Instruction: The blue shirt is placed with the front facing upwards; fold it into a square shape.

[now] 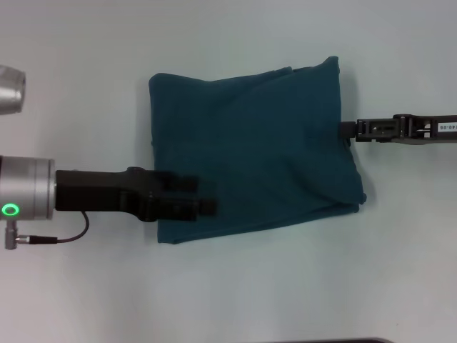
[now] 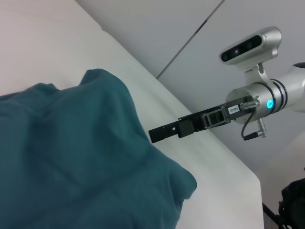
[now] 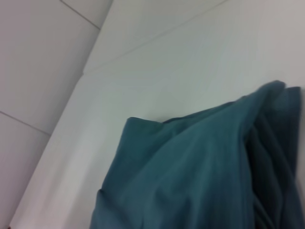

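Note:
The blue shirt [image 1: 250, 157] lies in the middle of the table, folded into a rough rectangle with its plain teal side up and a few creases. It also fills the near part of the left wrist view as the blue shirt [image 2: 71, 157] and shows in the right wrist view [image 3: 190, 176]. My left gripper [image 1: 207, 206] hovers over the shirt's near-left corner and looks blurred. My right gripper [image 1: 348, 130] is level with the shirt's right edge, its fingers open, the tip just at the cloth. The left wrist view shows that right gripper [image 2: 153, 135] as a thin bar beside the shirt's edge.
The pale table [image 1: 235, 300] surrounds the shirt on all sides. A dark strip [image 1: 335, 341] shows at the table's front edge. The right arm's wrist camera [image 2: 250, 45] and a grey wall stand beyond the table in the left wrist view.

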`<state>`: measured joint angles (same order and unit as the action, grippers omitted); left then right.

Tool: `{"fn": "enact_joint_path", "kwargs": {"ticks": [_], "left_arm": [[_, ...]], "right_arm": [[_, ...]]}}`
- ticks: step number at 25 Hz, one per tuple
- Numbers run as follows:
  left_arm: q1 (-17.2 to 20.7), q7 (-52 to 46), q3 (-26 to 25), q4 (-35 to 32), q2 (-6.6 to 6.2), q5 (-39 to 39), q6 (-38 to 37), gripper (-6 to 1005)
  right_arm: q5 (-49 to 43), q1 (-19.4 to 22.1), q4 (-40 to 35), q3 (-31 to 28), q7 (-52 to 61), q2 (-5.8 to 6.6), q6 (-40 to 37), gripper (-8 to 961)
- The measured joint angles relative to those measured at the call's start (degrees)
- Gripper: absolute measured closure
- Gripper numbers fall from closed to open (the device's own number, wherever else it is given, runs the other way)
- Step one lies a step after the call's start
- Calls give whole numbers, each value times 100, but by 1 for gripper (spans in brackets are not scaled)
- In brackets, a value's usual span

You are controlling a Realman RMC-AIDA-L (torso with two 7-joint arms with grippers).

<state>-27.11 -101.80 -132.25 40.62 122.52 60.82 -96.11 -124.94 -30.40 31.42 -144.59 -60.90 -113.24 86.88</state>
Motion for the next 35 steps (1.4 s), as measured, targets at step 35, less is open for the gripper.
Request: {"fn": "enact_joint_path", "kwargs": {"ticks": [35], "left_arm": [[-136,-52,156,-157,18,-177,590,174]], "right_arm": [[263,-1049,520,582,-27,-100,-312,162]]}}
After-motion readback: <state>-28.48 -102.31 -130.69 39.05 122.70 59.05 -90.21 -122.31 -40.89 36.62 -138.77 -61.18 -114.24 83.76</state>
